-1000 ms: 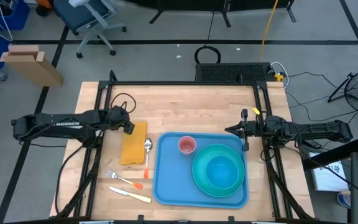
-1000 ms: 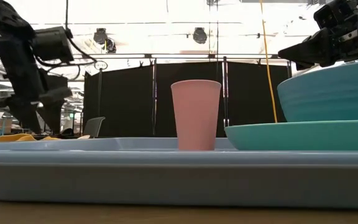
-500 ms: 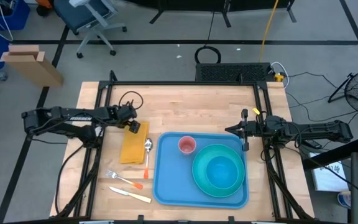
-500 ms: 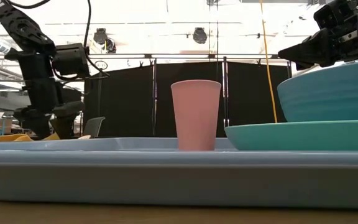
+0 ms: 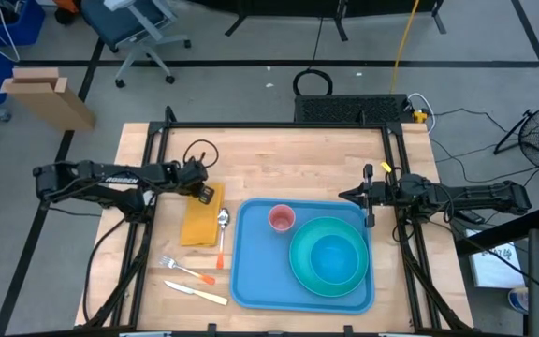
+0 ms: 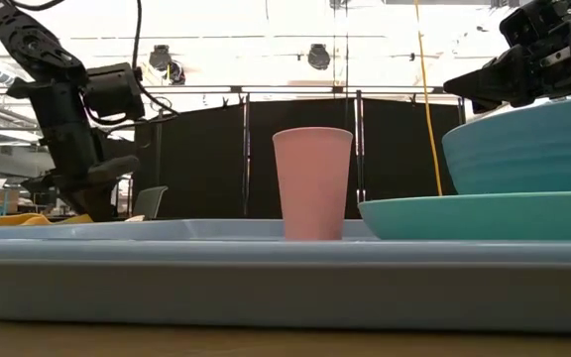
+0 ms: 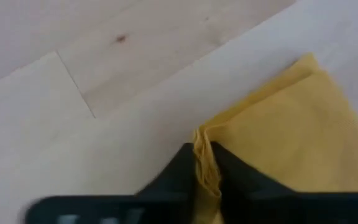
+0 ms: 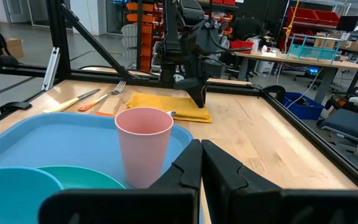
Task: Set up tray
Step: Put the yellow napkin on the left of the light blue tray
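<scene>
A yellow napkin (image 5: 197,227) lies flat on the wood table, left of the blue tray (image 5: 251,276). My left gripper (image 5: 203,194) is down on the napkin's far edge and shut on it. A spoon (image 5: 222,219) lies on the napkin's right edge. On the tray stand a pink cup (image 5: 281,219) and a teal bowl (image 5: 330,257) set in a teal plate (image 5: 299,245). My right gripper (image 5: 346,196) hovers shut by the tray's far right corner, holding nothing. My left gripper pinches the napkin's far edge (image 7: 205,144) between its two fingers (image 7: 180,167), and the cloth is bunched into a small upright ridge there. The fingers come from above, slanting down. The rest of the napkin (image 7: 278,124) lies flat on the table.
A fork (image 5: 182,270) with an orange handle and a knife (image 5: 196,293) lie on the table nearer the front edge, left of the tray. Bare wood stretches along the far half of the table (image 5: 279,159).
My left gripper has come down toward the napkin's far edge, shifted slightly toward the table's right edge, and shut on the cloth there. The napkin stays flat on the table.
</scene>
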Action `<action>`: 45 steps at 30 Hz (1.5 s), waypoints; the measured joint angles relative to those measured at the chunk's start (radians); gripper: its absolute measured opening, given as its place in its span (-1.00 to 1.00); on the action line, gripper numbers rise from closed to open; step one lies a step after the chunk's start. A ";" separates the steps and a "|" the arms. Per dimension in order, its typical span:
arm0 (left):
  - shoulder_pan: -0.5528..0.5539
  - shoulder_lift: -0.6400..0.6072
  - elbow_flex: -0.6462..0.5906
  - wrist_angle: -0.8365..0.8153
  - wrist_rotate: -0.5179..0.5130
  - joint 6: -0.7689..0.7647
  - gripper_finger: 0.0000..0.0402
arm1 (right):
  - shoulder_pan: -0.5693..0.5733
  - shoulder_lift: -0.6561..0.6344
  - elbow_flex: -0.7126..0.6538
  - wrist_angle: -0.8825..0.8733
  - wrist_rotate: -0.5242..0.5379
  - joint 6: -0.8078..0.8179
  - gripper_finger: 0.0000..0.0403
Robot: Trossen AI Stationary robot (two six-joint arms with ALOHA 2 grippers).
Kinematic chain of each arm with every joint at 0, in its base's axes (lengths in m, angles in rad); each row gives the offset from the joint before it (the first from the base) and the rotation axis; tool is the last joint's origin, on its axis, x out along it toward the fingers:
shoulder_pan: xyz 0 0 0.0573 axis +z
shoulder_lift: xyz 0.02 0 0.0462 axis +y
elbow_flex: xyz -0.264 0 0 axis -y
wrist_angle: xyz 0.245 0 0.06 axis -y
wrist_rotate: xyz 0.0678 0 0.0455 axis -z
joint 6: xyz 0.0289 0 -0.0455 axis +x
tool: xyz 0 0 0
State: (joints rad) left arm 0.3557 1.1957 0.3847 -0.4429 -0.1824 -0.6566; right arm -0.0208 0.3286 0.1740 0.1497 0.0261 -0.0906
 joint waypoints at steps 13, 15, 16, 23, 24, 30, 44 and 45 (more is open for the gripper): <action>-0.076 -0.078 0.139 -0.063 -0.096 0.036 -0.93 | 0.000 0.000 0.000 0.003 0.000 -0.002 -1.00; -0.089 -0.092 0.206 -0.148 -0.146 0.048 -0.93 | 0.000 0.000 0.000 0.003 0.002 -0.002 -1.00; -0.097 -0.099 0.242 -0.199 -0.171 0.054 -0.93 | 0.000 0.000 0.000 0.003 0.001 -0.001 -1.00; -0.177 -0.103 0.493 -0.339 -0.266 0.098 -0.93 | 0.000 0.000 0.000 0.003 0.001 -0.003 -1.00; -0.190 -0.103 0.520 -0.332 -0.267 0.103 -0.93 | 0.000 0.000 0.000 0.003 0.001 -0.003 -1.00; -0.297 -0.105 0.637 -0.328 -0.301 0.124 -0.93 | 0.000 0.000 0.000 0.003 0.000 -0.003 -1.00; -0.610 -0.102 0.742 -0.175 -0.316 0.087 -0.93 | 0.000 0.000 0.000 0.003 0.000 -0.004 -1.00; -0.634 -0.101 0.742 -0.159 -0.317 0.079 -0.93 | 0.000 0.000 0.000 0.003 0.000 -0.001 -1.00</action>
State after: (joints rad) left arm -0.2782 1.0950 1.1270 -0.6018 -0.4990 -0.5774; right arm -0.0204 0.3286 0.1741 0.1532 0.0265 -0.0915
